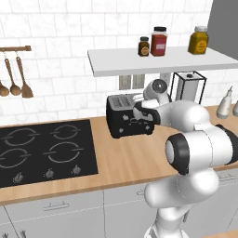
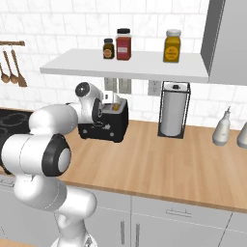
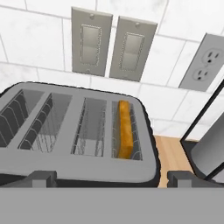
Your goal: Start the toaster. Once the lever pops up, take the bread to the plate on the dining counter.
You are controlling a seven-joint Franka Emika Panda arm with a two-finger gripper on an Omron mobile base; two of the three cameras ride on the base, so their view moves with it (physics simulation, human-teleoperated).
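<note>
The black toaster point(image 1: 122, 118) point(image 2: 108, 126) stands on the wall-side wooden counter, right of the hob. From the hand view I look down on its pale top point(image 3: 74, 127) with several wire-lined slots. The bread point(image 3: 124, 129) sits edge-up, tan-brown, in the rightmost slot. My gripper point(image 1: 139, 114) point(image 2: 103, 113) point(image 3: 113, 179) hangs over the toaster's front edge, open, with its fingertips point(image 3: 41, 177) wide apart and nothing between them. The plate and the dining counter are out of view.
A black hob point(image 1: 44, 151) lies left of the toaster. A paper towel holder point(image 2: 173, 113) stands to its right, with bottles point(image 2: 223, 128) beyond. A white shelf point(image 2: 130, 65) with jars hangs low above. Wall switches point(image 3: 111, 46) and an outlet point(image 3: 202, 63) are behind.
</note>
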